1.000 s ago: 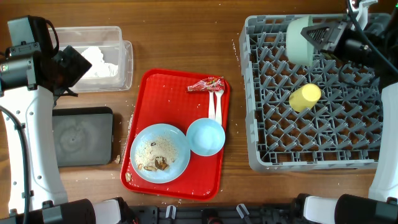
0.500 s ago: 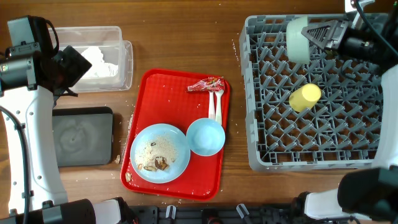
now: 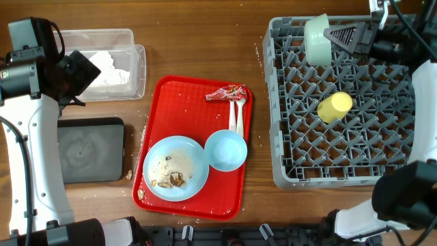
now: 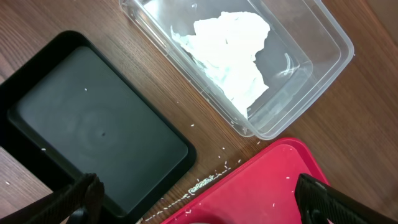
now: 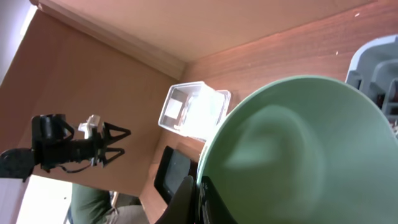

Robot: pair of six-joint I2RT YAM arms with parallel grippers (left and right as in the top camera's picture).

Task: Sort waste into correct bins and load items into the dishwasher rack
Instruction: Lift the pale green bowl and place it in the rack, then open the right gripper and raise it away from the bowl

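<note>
The left gripper [image 4: 198, 199], at the overhead view's upper left, hangs with jaws spread wide. The right gripper [image 3: 336, 33], at upper right, pinches the rim of a pale green round bowl [image 3: 315, 42].

Robotics lab bench: white robot arm [image 3: 27, 130] at wooden table [image 3: 198, 41].

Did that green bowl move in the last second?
Yes. The pale green bowl, held by the right gripper, slid left toward the dishwasher rack's far-left corner; the yellow cup stayed put.
</note>
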